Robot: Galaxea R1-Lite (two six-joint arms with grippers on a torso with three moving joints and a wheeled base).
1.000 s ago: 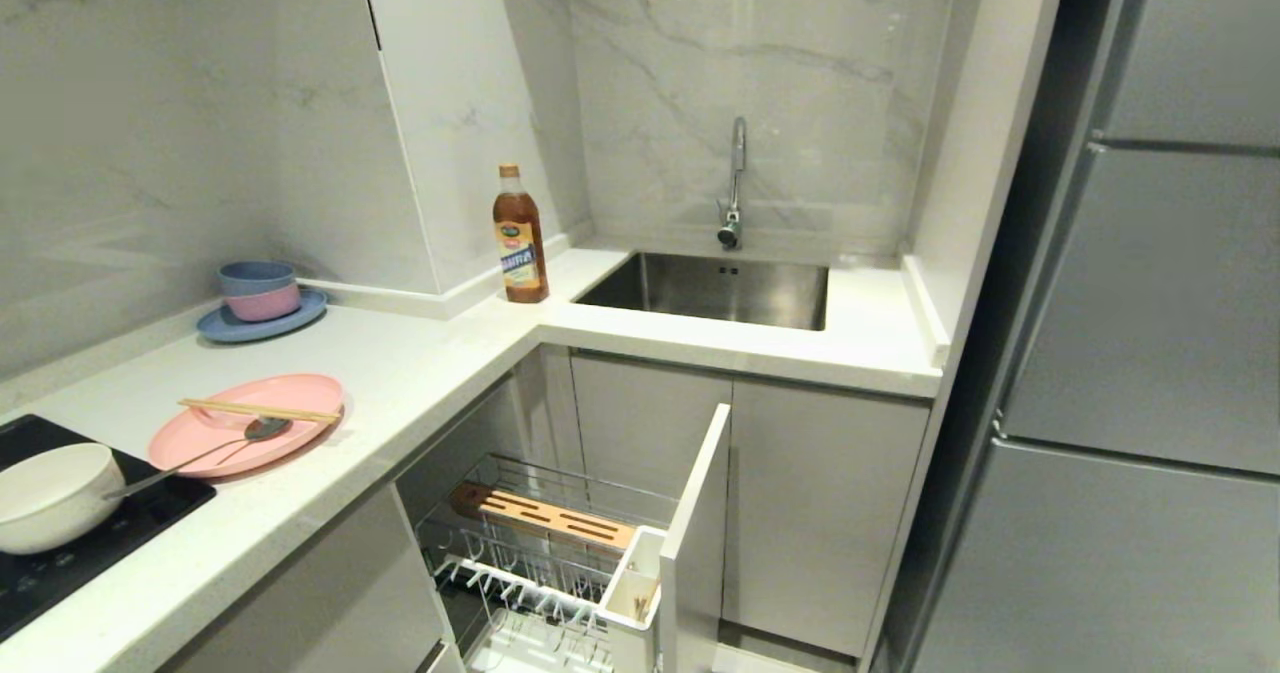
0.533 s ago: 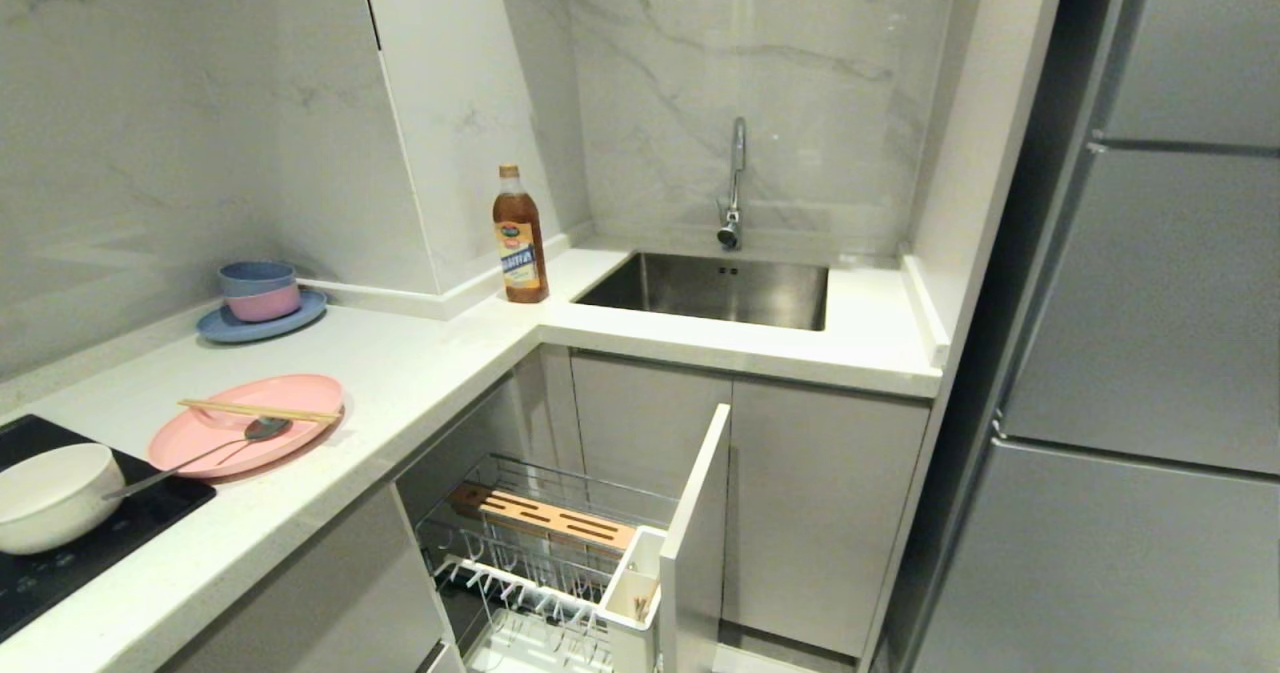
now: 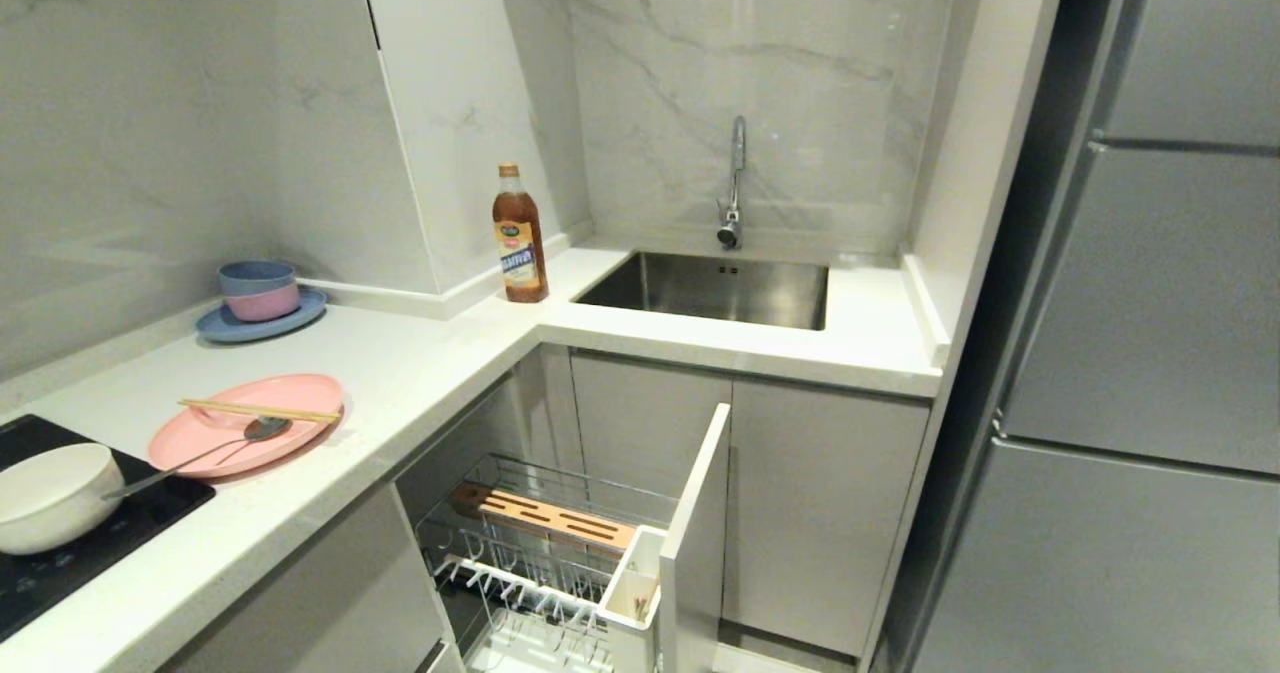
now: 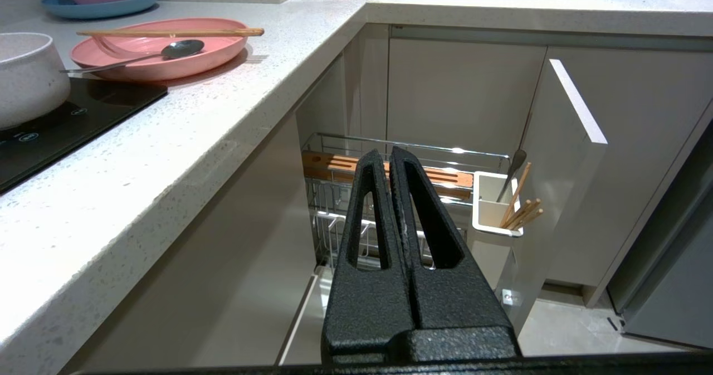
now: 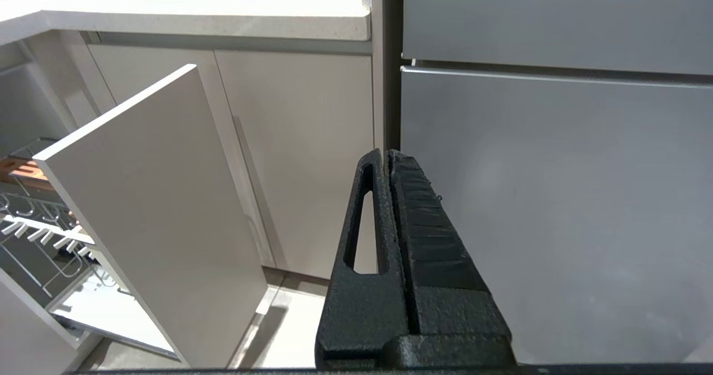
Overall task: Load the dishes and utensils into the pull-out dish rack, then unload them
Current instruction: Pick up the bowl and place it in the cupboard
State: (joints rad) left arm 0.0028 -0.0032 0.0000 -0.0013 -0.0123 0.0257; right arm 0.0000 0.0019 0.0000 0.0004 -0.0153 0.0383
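Pink plate: the large oval pink plate [image 3: 246, 423] lies flat on the white counter [image 3: 420, 363], on the left side, near the counter's front edge.
Chopsticks: a light-wood pair [image 3: 258, 411] lies across the plate's far rim.
Spoon: the metal spoon [image 3: 205, 451] rests with its bowl in the plate and its long handle pointing left, toward the cream bowl.
Cream bowl: the cream-white bowl [image 3: 52, 495] sits on the black cooktop [image 3: 110, 543], just left of the plate.
Dish rack: the chrome wire rack [image 3: 545, 553] is pulled out below the counter, with a slotted wooden block [image 3: 545, 515] along its far side, a white utensil cup [image 4: 490, 208] at the right end and a narrow grey door front [image 3: 695, 533] beyond that. The left wrist view shows chopsticks and a spoon handle standing in the cup.
Left gripper: the left gripper [image 4: 388, 157] has its black fingers pressed together, holding nothing. It sits low in front of the rack, well apart from the plate and bowl up on the counter.
Right gripper: the right gripper [image 5: 386, 155] is likewise closed and empty, facing the grey fridge front [image 5: 557, 196], right of the rack door.
Arm pose: neither arm shows in the head view; both point forward at about cabinet height.
Open room: bare counter lies between the plate and the sink [image 3: 715, 288]; floor shows between the rack door and the fridge.
Other items: a blue plate with stacked blue and pink bowls [image 3: 260, 298] stands far left; a bottle [image 3: 519, 238] stands by the sink.
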